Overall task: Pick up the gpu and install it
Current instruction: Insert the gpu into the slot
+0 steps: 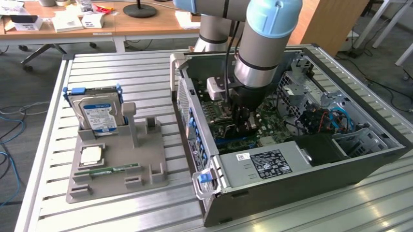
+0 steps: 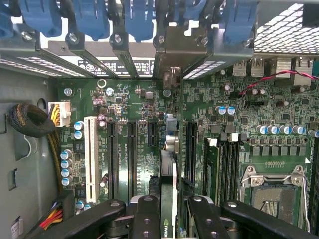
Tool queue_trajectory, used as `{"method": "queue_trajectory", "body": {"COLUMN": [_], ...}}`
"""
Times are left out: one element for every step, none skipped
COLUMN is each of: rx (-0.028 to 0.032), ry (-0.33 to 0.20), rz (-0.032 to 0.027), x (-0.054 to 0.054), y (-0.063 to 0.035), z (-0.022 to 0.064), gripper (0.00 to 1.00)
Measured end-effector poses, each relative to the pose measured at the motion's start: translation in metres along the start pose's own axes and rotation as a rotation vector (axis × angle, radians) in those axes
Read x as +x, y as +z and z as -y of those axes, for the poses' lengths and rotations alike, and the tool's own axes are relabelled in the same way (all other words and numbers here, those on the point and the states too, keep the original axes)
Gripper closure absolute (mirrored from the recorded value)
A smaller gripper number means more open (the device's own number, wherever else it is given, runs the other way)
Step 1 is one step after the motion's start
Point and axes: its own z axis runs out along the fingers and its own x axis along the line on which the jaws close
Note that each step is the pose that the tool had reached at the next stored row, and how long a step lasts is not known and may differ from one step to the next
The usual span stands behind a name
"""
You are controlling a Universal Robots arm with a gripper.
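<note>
Inside the open computer case (image 1: 361, 159) lying on its side on the slatted metal surface (image 1: 129, 67), the arm (image 1: 261, 43) reaches straight down, wrist vertical, claw (image 1: 244, 126) low over the motherboard (image 1: 229, 140). Wrist view: claw (image 2: 174, 211) closed on the gpu (image 2: 169, 199), black fingers (image 2: 147, 214) pressed on both sides of the card, which is held edge-on; its thin green board runs away from the camera toward the rear slot brackets (image 2: 172, 50), lined up with a long black expansion slot (image 2: 191, 149) on the green motherboard (image 2: 249, 109). Cannot tell if the card edge is seated in the slot or just above it. Blue retention clips (image 2: 89, 17) line the case's rear wall above the brackets. A white slot (image 2: 91, 157) and more black slots sit to one side of the card, the empty CPU socket (image 2: 274, 191) to the other. Sleeved cable bundle (image 2: 30, 119) near the case wall. Exterior view: power supply (image 1: 271, 162) just beside the claw, blue cables (image 1: 335, 116) in the drive bay area. On the exterior view's left, well apart from the case, a grey parts tray (image 1: 116, 174) holds an upright blue-labelled hard drive (image 1: 96, 113), a CPU chip (image 1: 90, 154) and a flat RAM stick (image 1: 110, 170).
</note>
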Motion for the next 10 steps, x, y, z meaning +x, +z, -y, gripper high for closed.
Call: {"method": "queue_trajectory", "body": {"rx": [0.0000,0.0000,0.0000,-0.0001,0.0001,0.0002,0.0001,0.0001,0.0000,0.0000], "ry": [0.000,0.000,0.000,0.000,0.000,0.000,0.000,0.000,0.000,0.000], "rz": [0.0000,-0.0001,-0.0001,0.0001,0.0009,0.0004,0.0001,0.0001,0.0000,-0.0001], "x": [0.0000,0.0000,0.0000,0.0000,-0.0001,0.0000,0.0000,0.0000,0.0000,0.0000], "y": [0.0000,0.0000,0.0000,0.0000,0.0003,0.0002,0.0001,0.0001,0.0000,-0.0001], "z": [0.0000,0.0000,0.0000,0.0000,-0.0001,-0.0002,-0.0001,0.0000,0.0000,0.0000], "gripper": [0.74,0.74,0.74,0.74,0.74,0.73,0.67,0.67,0.60,0.60]}}
